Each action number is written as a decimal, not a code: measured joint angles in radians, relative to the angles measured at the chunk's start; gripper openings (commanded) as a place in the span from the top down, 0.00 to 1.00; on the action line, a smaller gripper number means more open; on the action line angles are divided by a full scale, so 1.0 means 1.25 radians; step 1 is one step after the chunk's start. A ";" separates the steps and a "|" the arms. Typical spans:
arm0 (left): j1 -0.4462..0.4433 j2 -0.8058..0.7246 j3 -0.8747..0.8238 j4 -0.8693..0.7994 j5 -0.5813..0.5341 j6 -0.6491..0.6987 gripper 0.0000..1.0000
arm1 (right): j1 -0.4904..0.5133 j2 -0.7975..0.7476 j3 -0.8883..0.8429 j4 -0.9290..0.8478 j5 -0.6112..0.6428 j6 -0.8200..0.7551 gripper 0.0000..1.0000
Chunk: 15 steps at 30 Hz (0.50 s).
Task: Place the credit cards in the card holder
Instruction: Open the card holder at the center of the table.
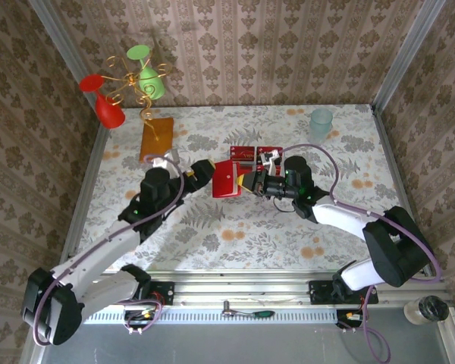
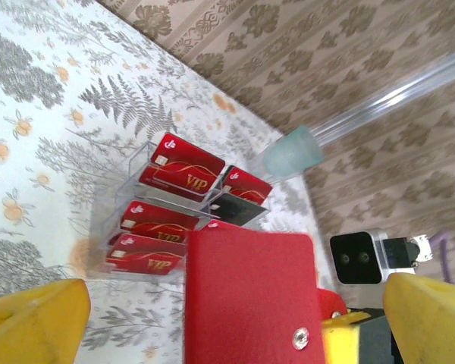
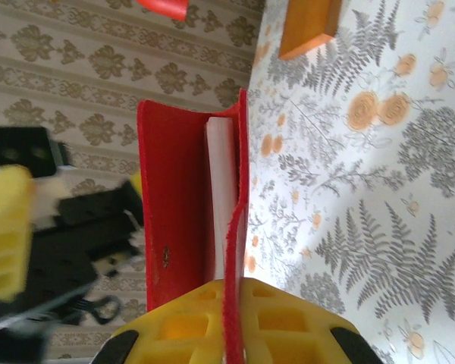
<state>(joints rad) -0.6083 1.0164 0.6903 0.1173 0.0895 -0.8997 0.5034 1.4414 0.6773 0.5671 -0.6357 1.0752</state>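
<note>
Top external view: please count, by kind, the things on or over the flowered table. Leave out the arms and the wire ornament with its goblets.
card holder: 1
clear rack: 1
orange-brown slab: 1
pale green cup: 1
Total: 4

White arms (image 1: 106,254), yellow fingers (image 2: 34,322), purple cables (image 1: 335,171)

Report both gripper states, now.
Left gripper: open, holding nothing.
Right gripper: shut on the card holder, at its edge.
</note>
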 measured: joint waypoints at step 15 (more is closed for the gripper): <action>-0.168 0.312 0.369 -0.451 -0.133 0.282 0.00 | 0.000 -0.002 -0.052 -0.038 0.006 -0.020 1.00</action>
<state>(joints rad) -0.8188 1.4063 1.1511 -0.4461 -0.0769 -0.5472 0.5034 1.4395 0.6121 0.5194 -0.6285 1.0496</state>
